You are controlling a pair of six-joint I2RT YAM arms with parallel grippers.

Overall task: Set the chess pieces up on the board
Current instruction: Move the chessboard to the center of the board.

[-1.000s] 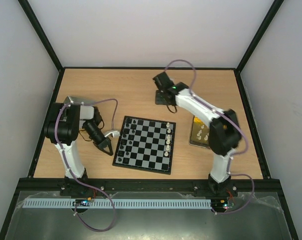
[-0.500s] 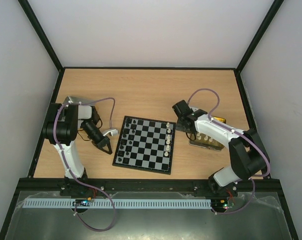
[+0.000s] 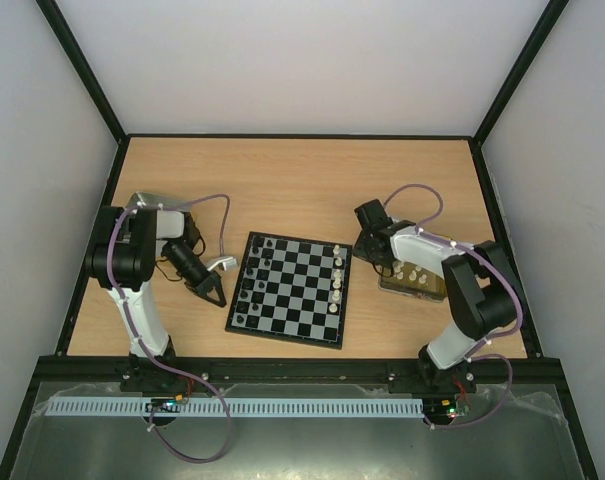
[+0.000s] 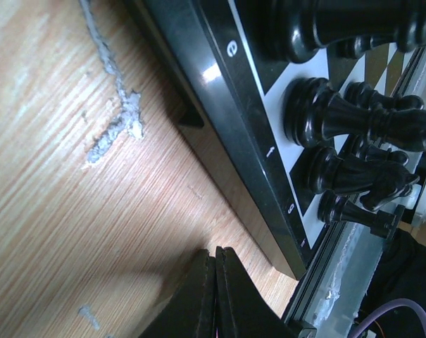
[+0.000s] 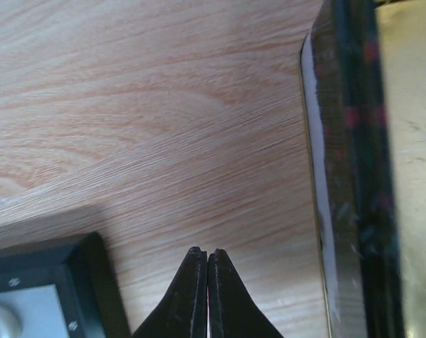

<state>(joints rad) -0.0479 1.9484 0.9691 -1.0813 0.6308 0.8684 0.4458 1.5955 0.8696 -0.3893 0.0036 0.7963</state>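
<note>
One wooden desk (image 3: pixel 282 180) is carrying everything, and two arms are rising from its near edge: the left arm (image 3: pixel 132 270) is folding down toward the board's left side, while the right arm (image 3: pixel 462 290) is bending over the gap between the board and a tray. One board (image 3: pixel 292 290) is lying near the middle of the desk, slightly turned. One gold tray (image 3: pixel 422 293) is sitting just to its right, apart from it. From above, black pieces (image 3: pixel 246 282) are standing along the board's left side and about five white pieces (image 3: pixel 337 272) are lining its right edge. A few more white ones (image 3: pixel 410 270) are resting on the gold tray, too small to count surely. The left claw (image 3: pixel 210 292) is hovering low beside the board's left rim, and the right claw (image 3: pixel 372 250) is hanging by the board's far right corner. The wrist cameras are giving what the overhead view is hiding. The left one is showing the lettered rim of the board (image 4: pixel 227 105), at least four black pieces (image 4: pixel 353 120) close up, and the left claw (image 4: pixel 215 296) pressed together on nothing. The right one is showing a corner of the board (image 5: pixel 79 282), the gold tray (image 5: pixel 410 141) edge, and the right claw (image 5: pixel 207 282) likewise closed and empty above bare wood.
</note>
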